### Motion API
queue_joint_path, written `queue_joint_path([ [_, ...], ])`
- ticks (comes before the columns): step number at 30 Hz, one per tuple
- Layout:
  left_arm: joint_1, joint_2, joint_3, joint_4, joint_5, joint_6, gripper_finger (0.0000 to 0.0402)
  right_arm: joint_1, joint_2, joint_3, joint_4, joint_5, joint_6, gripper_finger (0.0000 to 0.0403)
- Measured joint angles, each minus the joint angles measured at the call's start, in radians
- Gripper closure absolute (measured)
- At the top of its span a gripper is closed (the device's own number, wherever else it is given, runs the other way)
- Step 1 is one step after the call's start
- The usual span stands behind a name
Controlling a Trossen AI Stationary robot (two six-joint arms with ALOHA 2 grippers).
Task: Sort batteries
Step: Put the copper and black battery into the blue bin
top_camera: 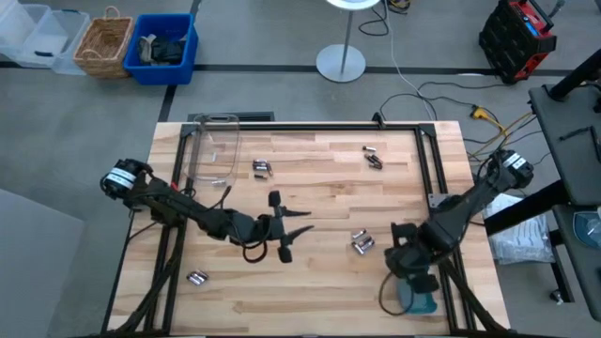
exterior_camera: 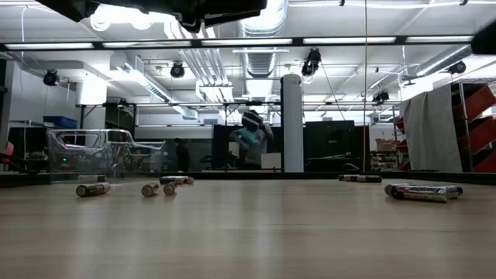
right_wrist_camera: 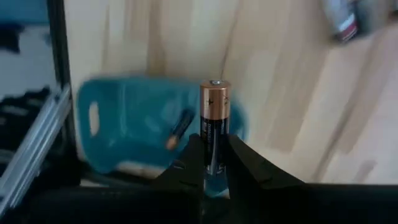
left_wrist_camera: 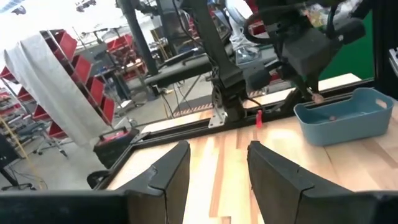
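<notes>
High view: the wooden table (top_camera: 310,291) carries the clear plastic box (top_camera: 214,150) at its far left part; taken as landmark, one group of batteries (top_camera: 261,168) lies just beside the box toward the table's middle, another group (top_camera: 373,157) lies well apart from it toward the far right, a third group (top_camera: 362,242) lies far from it near the right arm, and one group (top_camera: 196,278) lies near the front left edge. The left gripper (top_camera: 289,228) sits over mid-table, in front of the box, fingers spread apart. The right gripper (top_camera: 409,268) is at the corner diagonally opposite the box, directly above the teal tray (top_camera: 420,300). Low view: batteries (exterior_camera: 92,188) lie on their sides in front of the clear box (exterior_camera: 105,153), with others (exterior_camera: 422,191) well apart from it on the opposite side. Left wrist view: the left gripper (left_wrist_camera: 219,165) shows both fingers (left_wrist_camera: 171,169) apart with nothing between them; beyond it stands the teal tray (left_wrist_camera: 348,115), with the right arm above. Right wrist view: the right gripper (right_wrist_camera: 211,158) is clamped on one upright copper-topped battery (right_wrist_camera: 214,127), held above the teal tray (right_wrist_camera: 124,127), in which another small cell (right_wrist_camera: 179,129) lies.
</notes>
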State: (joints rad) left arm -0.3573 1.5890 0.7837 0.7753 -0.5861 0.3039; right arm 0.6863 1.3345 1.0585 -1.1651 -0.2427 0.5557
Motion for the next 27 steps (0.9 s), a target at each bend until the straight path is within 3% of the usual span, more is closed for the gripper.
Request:
queue_joint_path([
  [5,0.0,0.0,0.0,-0.021,0.0,0.0,0.026,0.117,0.0,-0.065,0.049,-0.038,0.181,0.037],
  [8,0.0,0.0,0.0,-0.033,0.0,0.0,0.026,0.169,0.003,-0.087,0.106,0.0,0.245,0.037],
  [12,0.001,0.0,0.0,-0.033,0.0,0.0,0.026,0.193,0.004,-0.104,0.12,0.09,0.284,0.0349],
  [18,0.001,0.0,0.0,-0.033,0.0,0.001,0.026,0.193,0.005,-0.112,0.126,0.097,0.301,0.0312],
  [24,0.001,0.0,0.0,-0.032,0.0,0.0,0.026,0.19,0.005,-0.086,0.126,0.102,0.301,0.033],
  [27,0.001,0.0,0.0,-0.032,-0.001,0.0,0.026,0.176,0.004,-0.045,0.126,0.156,0.284,0.0349],
])
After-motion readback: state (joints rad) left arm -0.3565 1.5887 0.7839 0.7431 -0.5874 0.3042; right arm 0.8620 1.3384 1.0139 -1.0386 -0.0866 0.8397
